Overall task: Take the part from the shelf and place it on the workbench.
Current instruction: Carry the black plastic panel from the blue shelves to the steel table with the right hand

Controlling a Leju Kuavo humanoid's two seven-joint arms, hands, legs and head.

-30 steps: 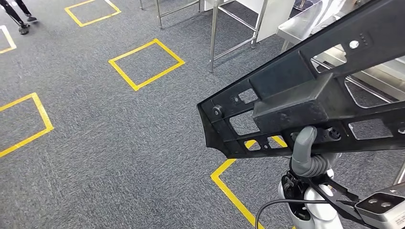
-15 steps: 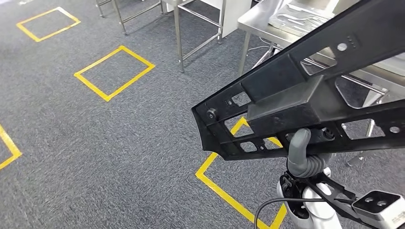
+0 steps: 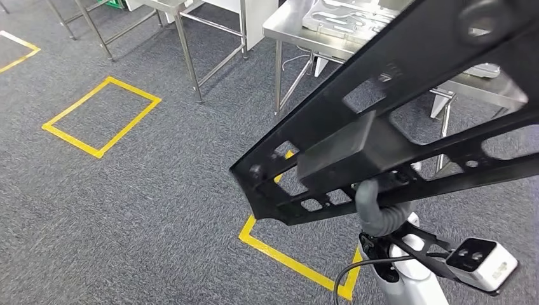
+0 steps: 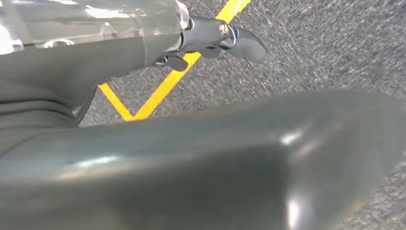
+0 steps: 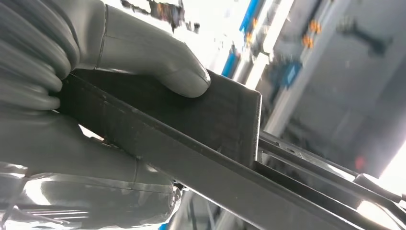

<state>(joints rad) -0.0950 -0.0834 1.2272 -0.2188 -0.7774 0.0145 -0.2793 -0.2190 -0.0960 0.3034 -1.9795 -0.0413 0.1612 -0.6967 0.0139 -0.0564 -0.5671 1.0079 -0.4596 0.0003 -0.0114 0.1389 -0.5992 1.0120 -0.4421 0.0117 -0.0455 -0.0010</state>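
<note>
Carrying the long black part aloft toward the steel workbench, the right hand clamps its lower rail (left hand's pose: cannot tell) and should keep the overhang level.

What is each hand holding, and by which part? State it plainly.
The right hand grips the long black frame part at its lower rail, beside the solid block near the pointed end, with its thumb pressed on it. The left hand holds nothing.
</note>
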